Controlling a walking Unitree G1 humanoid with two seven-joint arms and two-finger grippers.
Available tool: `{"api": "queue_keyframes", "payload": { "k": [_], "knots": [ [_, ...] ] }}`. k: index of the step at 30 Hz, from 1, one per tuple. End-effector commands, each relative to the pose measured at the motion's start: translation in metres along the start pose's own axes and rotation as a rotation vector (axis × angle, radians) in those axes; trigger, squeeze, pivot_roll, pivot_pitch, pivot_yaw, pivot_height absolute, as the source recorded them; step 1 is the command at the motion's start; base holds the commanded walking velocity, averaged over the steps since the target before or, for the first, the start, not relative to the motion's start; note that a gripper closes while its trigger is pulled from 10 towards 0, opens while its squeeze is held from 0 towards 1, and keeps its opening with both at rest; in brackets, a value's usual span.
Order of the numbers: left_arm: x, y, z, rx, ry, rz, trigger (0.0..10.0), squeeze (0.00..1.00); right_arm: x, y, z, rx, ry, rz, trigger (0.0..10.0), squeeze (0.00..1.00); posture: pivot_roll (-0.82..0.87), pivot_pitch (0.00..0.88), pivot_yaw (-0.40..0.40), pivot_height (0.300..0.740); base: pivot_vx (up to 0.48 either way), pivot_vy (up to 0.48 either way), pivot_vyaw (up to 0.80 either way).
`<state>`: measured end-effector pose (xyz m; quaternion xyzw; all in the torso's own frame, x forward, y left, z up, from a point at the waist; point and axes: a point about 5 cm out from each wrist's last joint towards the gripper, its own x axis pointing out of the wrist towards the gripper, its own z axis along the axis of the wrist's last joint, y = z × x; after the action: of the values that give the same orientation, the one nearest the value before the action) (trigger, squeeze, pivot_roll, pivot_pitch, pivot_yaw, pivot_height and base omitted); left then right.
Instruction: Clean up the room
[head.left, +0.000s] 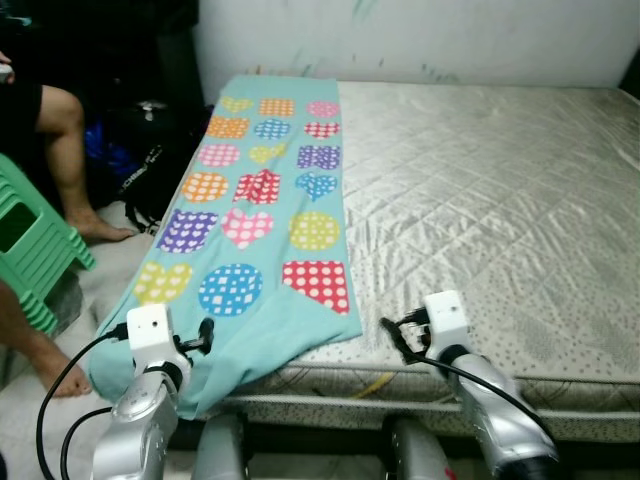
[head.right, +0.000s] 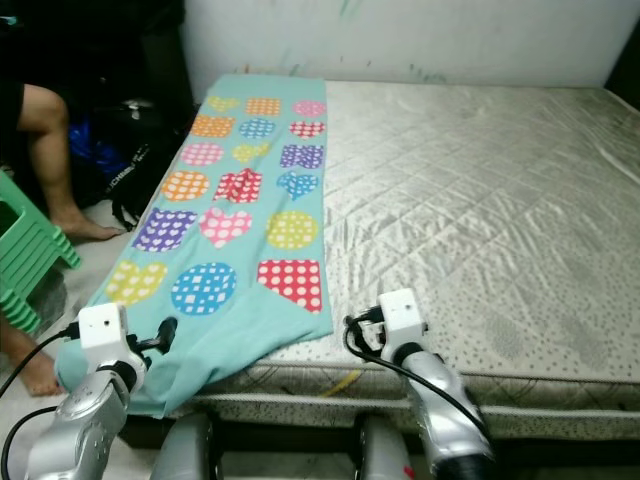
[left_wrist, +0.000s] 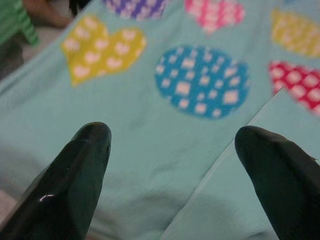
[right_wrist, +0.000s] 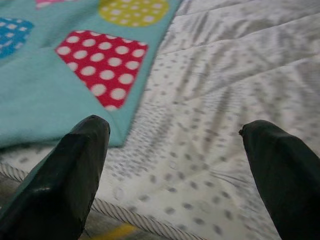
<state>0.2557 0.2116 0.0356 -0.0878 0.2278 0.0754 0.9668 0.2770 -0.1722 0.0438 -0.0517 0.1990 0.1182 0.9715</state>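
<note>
One stool (head.left: 35, 250) beside blanket (head.left: 262, 210).

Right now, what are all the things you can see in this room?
blanket: one, teal with dotted hearts and shapes, along the mattress's left side, near end hanging over the edge.
mattress: one, silvery quilted, bare, ahead.
stool: one, green, far left on the floor.
bag: one, black, on the floor beside the bed.
person's legs: two bare, far left.
left gripper: open, over the blanket's near end.
right gripper: open, over the mattress edge.
</note>
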Motion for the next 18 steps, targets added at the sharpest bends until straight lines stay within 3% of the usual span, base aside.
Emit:
{"api": "queue_keyframes", "payload": {
  "k": [1,4,6,11,14,15,18],
  "knots": [
    [0.007,0.001,0.001,0.002,0.022,-0.018,10.0,0.0,-0.01,-0.014,0.0,0.011,0.004,-0.064,10.0,0.0,-0.12,0.042,-0.013,0.59,0.0,0.0,0.0],
    [0.029,-0.011,0.014,0.035,0.034,-0.085,10.0,0.0,-0.047,-0.037,-0.015,0.052,0.019,-0.169,10.0,0.0,-0.2,0.105,0.01,0.59,0.0,0.0,0.0],
    [0.033,-0.015,0.019,0.041,0.026,-0.101,10.0,0.0,-0.052,-0.039,-0.016,0.06,0.014,-0.18,10.0,0.0,-0.21,0.113,0.013,0.59,0.0,0.0,0.0],
    [0.047,-0.05,0.023,0.097,0.068,-0.219,10.0,0.0,-0.068,-0.037,-0.016,0.071,0.015,-0.199,10.0,0.0,-0.25,0.145,0.019,0.59,0.0,0.0,0.0],
    [0.05,-0.052,0.022,0.106,0.078,-0.222,10.0,0.0,-0.074,-0.034,-0.013,0.101,0.009,-0.186,10.0,0.0,-0.26,0.147,0.021,0.59,0.0,0.0,0.0],
    [0.056,-0.053,0.026,0.107,0.076,-0.222,10.0,0.0,-0.094,-0.016,-0.005,0.18,-0.021,-0.007,10.0,0.0,-0.27,0.146,0.024,0.59,0.0,0.0,0.0],
    [0.058,-0.051,0.028,0.118,0.076,-0.229,10.0,0.0,-0.109,-0.004,-0.003,0.226,-0.016,0.131,10.0,0.0,-0.28,0.148,0.027,0.59,0.0,0.0,0.0]
  ]
}}
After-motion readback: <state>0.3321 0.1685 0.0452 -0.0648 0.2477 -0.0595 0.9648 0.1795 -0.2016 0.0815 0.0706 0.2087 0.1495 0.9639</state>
